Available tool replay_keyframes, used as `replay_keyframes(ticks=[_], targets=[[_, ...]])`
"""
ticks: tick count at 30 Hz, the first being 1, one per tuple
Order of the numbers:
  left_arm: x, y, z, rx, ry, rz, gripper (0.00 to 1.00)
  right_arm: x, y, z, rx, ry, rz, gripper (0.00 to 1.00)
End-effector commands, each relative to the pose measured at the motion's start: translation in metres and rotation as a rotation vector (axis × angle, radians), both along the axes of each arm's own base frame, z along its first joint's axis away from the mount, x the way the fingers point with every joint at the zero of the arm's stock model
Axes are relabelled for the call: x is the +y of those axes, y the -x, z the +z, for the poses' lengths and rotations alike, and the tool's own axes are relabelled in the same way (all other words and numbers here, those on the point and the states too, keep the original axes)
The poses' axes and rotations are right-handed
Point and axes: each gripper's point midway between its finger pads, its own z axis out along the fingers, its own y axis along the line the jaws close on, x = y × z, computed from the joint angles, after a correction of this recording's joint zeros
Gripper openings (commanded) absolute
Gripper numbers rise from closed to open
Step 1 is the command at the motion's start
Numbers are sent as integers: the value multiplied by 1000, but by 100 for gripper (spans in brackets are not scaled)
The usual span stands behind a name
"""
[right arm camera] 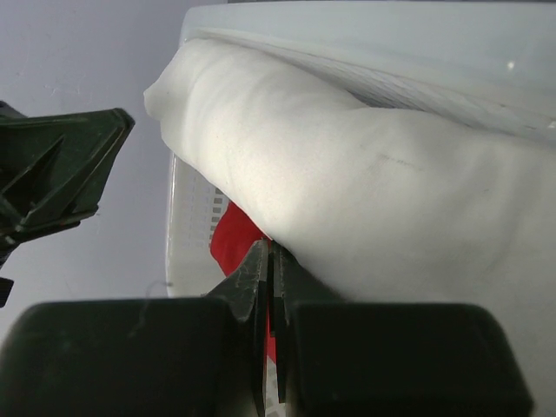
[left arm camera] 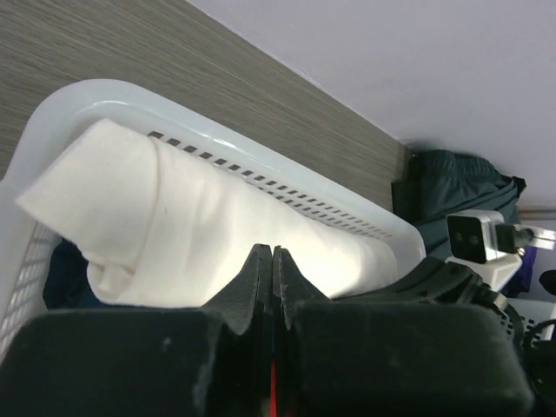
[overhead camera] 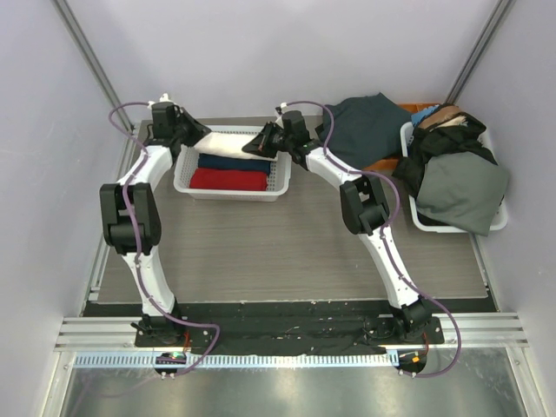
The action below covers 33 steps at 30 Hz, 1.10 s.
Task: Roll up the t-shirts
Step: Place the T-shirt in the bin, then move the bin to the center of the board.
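Note:
The cream-white t-shirt lies rolled along the back of the white lattice basket, behind a navy roll and a red roll. My left gripper is shut, with its tips in the air above the cream roll. My right gripper is shut at the roll's right end. In the left wrist view the shut gripper hovers above the roll with nothing between the fingers. In the right wrist view the shut gripper sits under the roll, with red fabric behind.
A dark green garment lies on the table at the back right. A second white basket heaped with dark and grey clothes stands at the far right. The basket rim lies just behind the cream roll.

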Motion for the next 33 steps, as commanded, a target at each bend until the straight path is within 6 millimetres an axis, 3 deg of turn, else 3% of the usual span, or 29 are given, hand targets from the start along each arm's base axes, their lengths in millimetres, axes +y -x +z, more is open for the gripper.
replay_keyframes(ticks=[1, 2, 6, 12, 15, 21, 22, 23, 24, 25, 26, 27, 28, 29, 30, 31, 32, 33], targets=[[3, -17, -8, 10, -19, -1, 0, -3, -12, 54, -119, -46, -30, 3], [3, -19, -15, 24, -21, 1, 0, -3, -14, 44, -103, -41, -33, 3], [7, -27, -51, 74, -12, 15, 0, -3, -20, 32, -87, -43, -37, 3], [6, -33, -68, 85, 0, 15, 0, -4, -21, 30, -88, -42, -37, 3], [4, -34, -54, 50, 2, 1, 0, -4, -21, 38, -99, -48, -32, 3], [1, -24, 16, -62, -13, -28, 3, -14, -14, 84, -170, -51, -18, 3], [0, -20, 21, -66, -9, -36, 4, -19, -11, 107, -207, -56, -20, 3], [-2, -13, 40, -97, -10, -46, 4, -23, -8, 105, -211, -37, -20, 4], [-4, -6, 35, -80, -8, -54, 6, -26, -4, 110, -222, -30, -18, 5], [-8, 2, 40, -81, -6, -71, 8, -35, 2, 127, -234, -22, -24, 6], [-8, 10, 52, -96, -10, -75, 11, -40, 6, 116, -217, 7, -25, 7], [-25, 23, 42, -67, -12, -107, 13, -45, 9, 115, -211, 20, -26, 6], [-28, 31, 42, -62, -18, -116, 15, -52, 14, 104, -187, 43, -30, 7], [-37, 43, 54, -84, -25, -129, 19, -59, 21, 121, -222, 49, -38, 7], [-41, 56, 41, -52, -31, -136, 22, -65, 25, 126, -230, 59, -46, 7], [-46, 66, 36, -44, -42, -147, 25, -72, 32, 108, -204, 97, -59, 7], [-55, 78, 50, -74, -57, -155, 33, -79, 41, 132, -256, 104, -70, 7], [-59, 93, 33, -36, -67, -164, 36, -85, 46, 130, -256, 125, -80, 7]])
